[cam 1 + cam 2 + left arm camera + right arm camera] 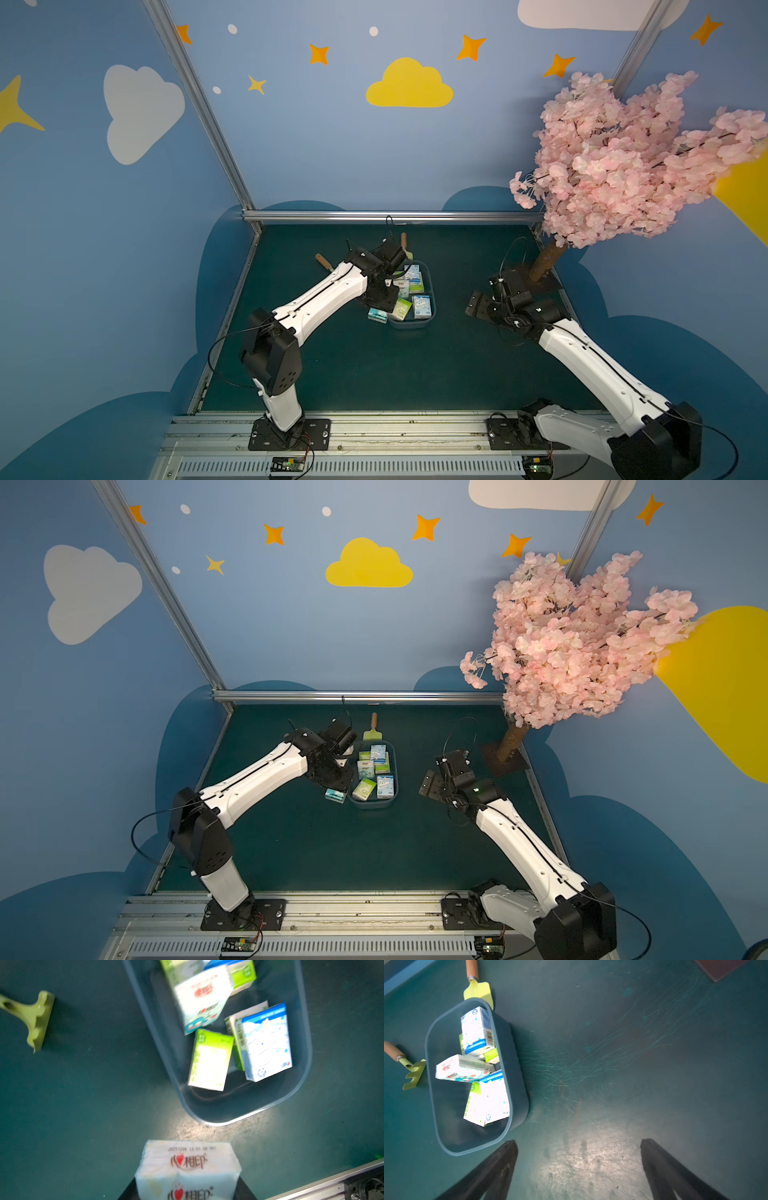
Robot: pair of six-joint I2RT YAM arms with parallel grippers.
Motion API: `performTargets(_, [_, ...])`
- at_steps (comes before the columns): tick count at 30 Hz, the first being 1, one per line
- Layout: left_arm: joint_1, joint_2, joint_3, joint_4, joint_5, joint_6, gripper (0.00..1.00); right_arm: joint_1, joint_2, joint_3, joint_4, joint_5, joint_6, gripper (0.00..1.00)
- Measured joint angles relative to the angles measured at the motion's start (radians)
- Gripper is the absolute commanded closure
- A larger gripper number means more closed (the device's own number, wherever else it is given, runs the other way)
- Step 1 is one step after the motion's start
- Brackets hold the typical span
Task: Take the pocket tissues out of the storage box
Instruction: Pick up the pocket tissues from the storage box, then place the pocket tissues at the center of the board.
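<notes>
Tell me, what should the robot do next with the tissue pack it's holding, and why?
Probably lower it and let go: the left end effector grips a white tissue packet already outside the storage box, over the green mat, and more packets wait inside.

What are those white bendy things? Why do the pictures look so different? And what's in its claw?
Those are two robot arms, bolted to the table's front edge. Each ends in a claw called a gripper. Two pictures come from two cameras high above that see everything. The other two come from small cameras on the arms' wrists, looking past the claws. On the green table sit a dark blue storage box with tissue packets inside, a toy trowel, a toy rake and a pink blossom tree. The left gripper grips one tissue packet, just outside the box. The right gripper is open and holds nothing.
</notes>
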Motion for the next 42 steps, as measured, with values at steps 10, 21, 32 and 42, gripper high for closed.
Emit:
performTargets(10, [0.113,-0.222,-0.36,0.06,0.04,-0.145,0.49,0.0,0.11,0.06,0.028,-0.102,0.001,0.02])
performTargets(21, [0.12,-0.186,-0.49,0.187,0.074,-0.194,0.5,0.0,0.149,0.067,0.032,-0.164,0.003,0.02])
performTargets(32, [0.119,-0.059,-0.541,0.29,0.068,-0.191,0.51,0.0,0.147,0.067,0.032,-0.164,0.007,0.02])
performTargets(42, [0.119,-0.012,-0.544,0.324,0.052,-0.188,0.49,-0.001,0.141,0.067,0.032,-0.154,0.008,0.02])
